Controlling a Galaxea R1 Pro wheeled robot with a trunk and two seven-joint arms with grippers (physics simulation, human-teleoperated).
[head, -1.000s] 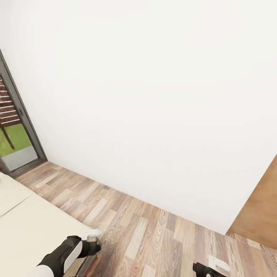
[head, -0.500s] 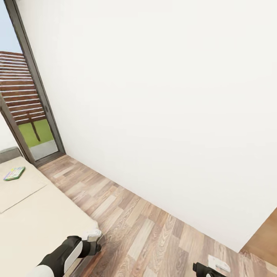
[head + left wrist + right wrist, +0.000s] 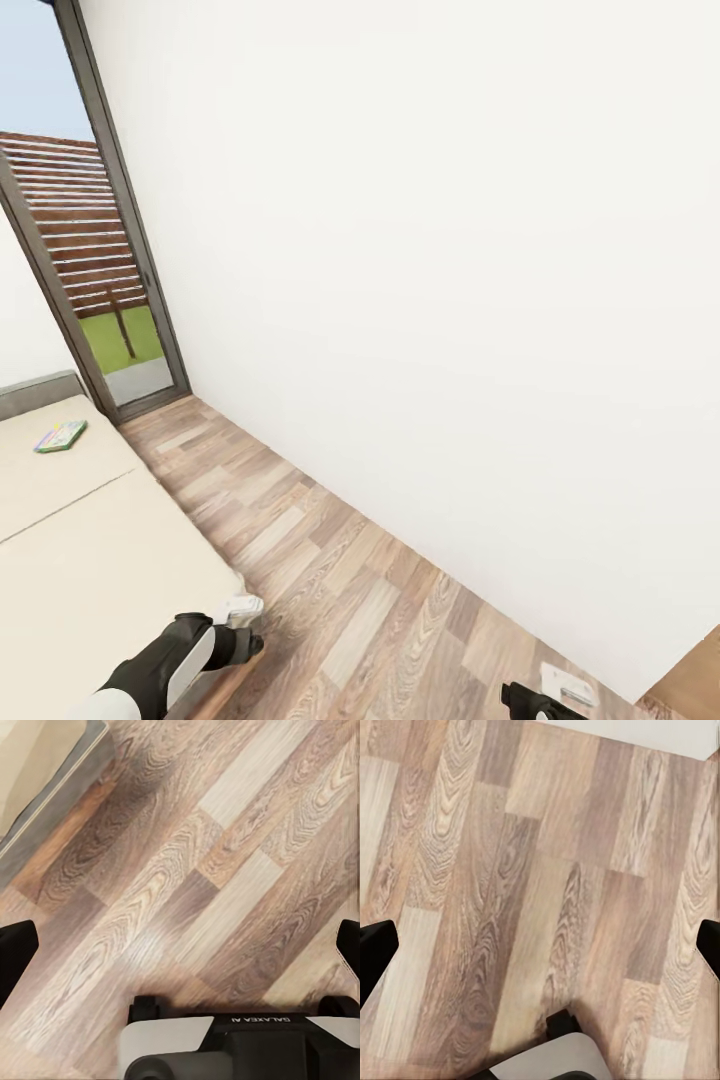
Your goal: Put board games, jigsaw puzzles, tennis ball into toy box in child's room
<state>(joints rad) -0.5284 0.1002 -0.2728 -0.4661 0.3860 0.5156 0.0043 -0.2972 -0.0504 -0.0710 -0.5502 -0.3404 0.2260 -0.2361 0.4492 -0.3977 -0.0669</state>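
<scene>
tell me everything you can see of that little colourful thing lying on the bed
The board game is a small flat carton with a green edge and a pale top printed in yellow, pink and blue; its lettering is too small to read. It lies flat and alone on the cream bed, near the grey far end, close to the glass door.

The bed (image 3: 90, 560) has a plain cream-beige top, and its near corner lies just beside the left claw (image 3: 240, 610) in the head view. One flat colourful board game (image 3: 61, 436) lies on that top, well apart from the left claw, toward the bed's far end. The wood-plank floor (image 3: 350, 580) runs along the bed's side, under both claws, and reaches the white wall beyond the right claw (image 3: 565, 690).
</scene>
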